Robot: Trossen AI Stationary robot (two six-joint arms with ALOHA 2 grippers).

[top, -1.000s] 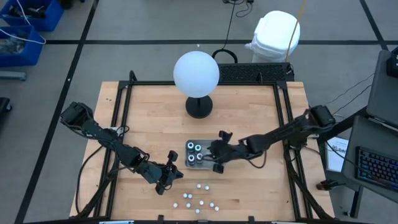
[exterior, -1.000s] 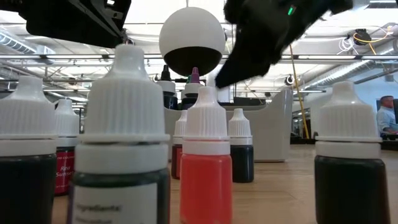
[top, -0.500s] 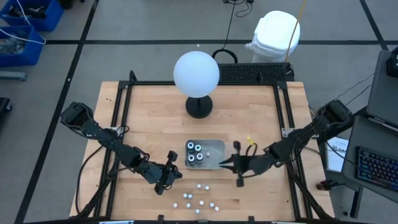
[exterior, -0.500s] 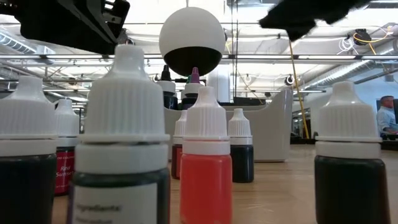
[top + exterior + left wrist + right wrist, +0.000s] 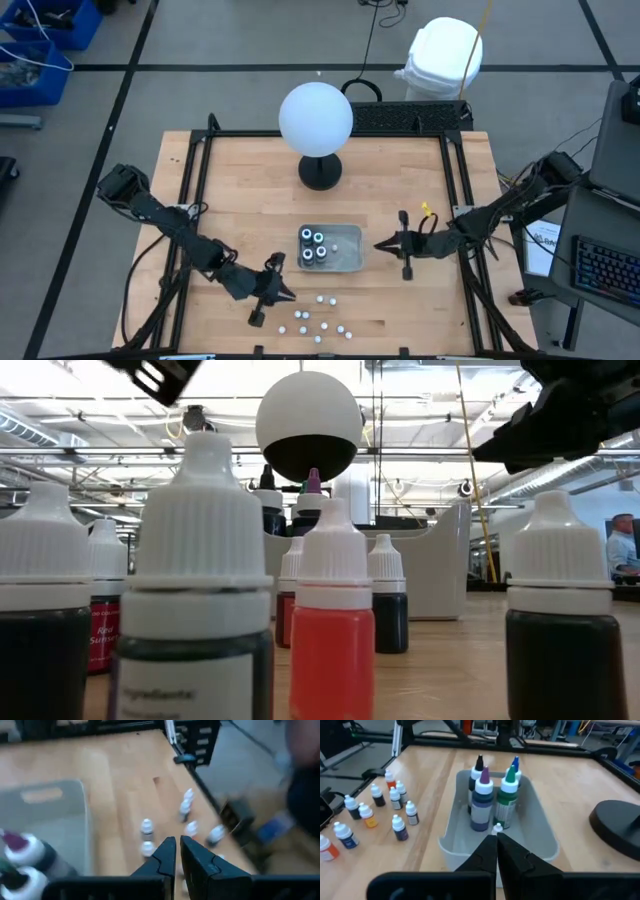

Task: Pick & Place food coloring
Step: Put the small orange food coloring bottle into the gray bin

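Four larger bottles are being kept in the tray, all but one of the small bottles outside, while both grippers, left and right, are being held pressed together, empty.

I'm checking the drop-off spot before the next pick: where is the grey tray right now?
In the high view the grey tray lies mid-table, just in front of the white globe, holding four larger bottles at its left end; all but one of the small white-capped bottles stand nearer the front edge.

Your left gripper, fingers nearly together, pointed at small white-capped bottles beside what looked like the grey tray.
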